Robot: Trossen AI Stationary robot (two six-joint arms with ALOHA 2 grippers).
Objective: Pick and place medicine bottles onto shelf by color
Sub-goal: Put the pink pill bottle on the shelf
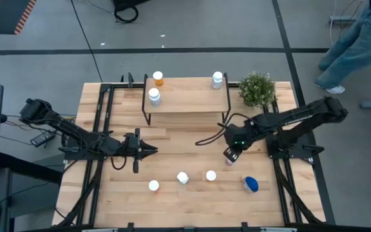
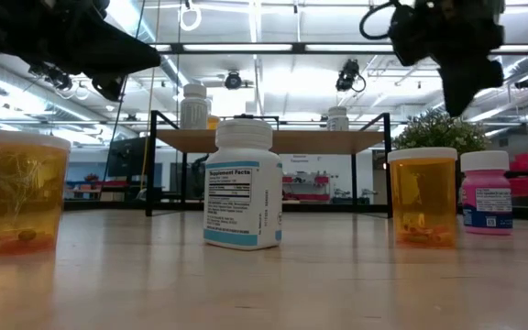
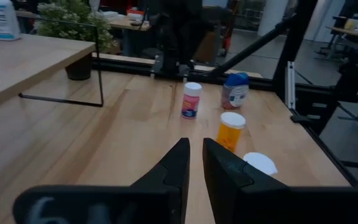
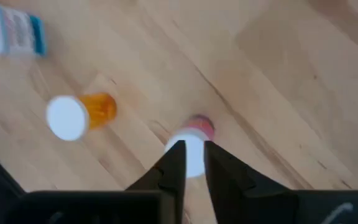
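Observation:
The shelf (image 1: 185,96) stands at the table's far middle, with an orange bottle (image 1: 158,78) and two white bottles (image 1: 154,96) (image 1: 218,80) upright on it. A pink bottle (image 4: 201,126) with a white cap stands on the table. My right gripper (image 4: 193,155) hangs just above it, pointing down, with its fingers a narrow slit apart and clear of the cap. Near the table's front stand two orange bottles (image 1: 154,185) (image 1: 210,175) and a white one (image 1: 183,177), and a blue-topped bottle (image 1: 250,185) stands there. My left gripper (image 1: 148,150) is shut, level over the table's left middle.
A small potted plant (image 1: 257,89) stands right of the shelf at the far right. Black frame rails (image 1: 98,129) run along the table's left and right sides. A person's legs (image 1: 350,45) show on the floor beyond the far right corner.

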